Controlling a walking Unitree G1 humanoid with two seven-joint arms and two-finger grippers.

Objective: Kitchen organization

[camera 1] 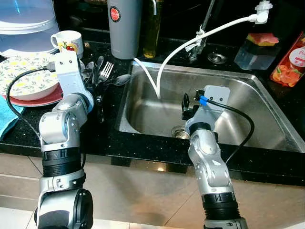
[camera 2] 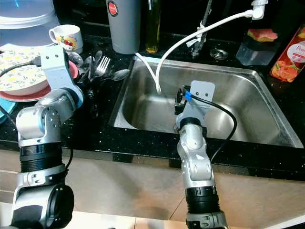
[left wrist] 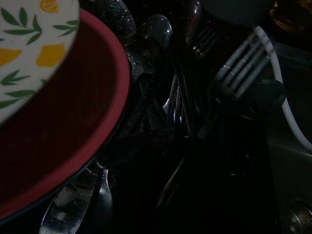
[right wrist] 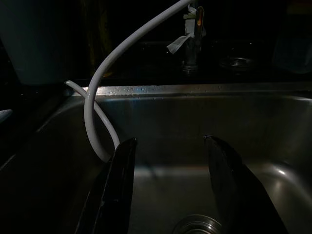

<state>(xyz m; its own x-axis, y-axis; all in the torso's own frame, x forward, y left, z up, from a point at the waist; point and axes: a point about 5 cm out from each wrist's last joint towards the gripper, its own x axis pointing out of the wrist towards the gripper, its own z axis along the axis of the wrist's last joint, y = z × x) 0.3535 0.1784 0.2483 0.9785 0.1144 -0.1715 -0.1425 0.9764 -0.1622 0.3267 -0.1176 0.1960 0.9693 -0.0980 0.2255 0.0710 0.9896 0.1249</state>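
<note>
A dark speckled bench (camera 1: 143,145) with a steel sink (camera 1: 267,102) set into it was recorded, a white hose (camera 1: 181,45) looping down into the basin. The right tool (right wrist: 168,187) was held over the basin above the drain (camera 1: 180,132), its fingers (right wrist: 119,185) spread wide and empty. The left tool (camera 1: 93,78) was poised just beside a heap of wet cutlery (camera 1: 102,76), with a fork (left wrist: 239,68) and spoons (left wrist: 156,29) lying ahead of it and a red plate (left wrist: 63,141) carrying a leaf-patterned bowl (camera 1: 26,74) close alongside. Whether its fingers were open could not be told. The cutlery was judged stiff, light, and slippery while wet; the pieces overlap, so one handle at the edge of the heap would be the surest hold. The plate and bowl were judged fragile.
</note>
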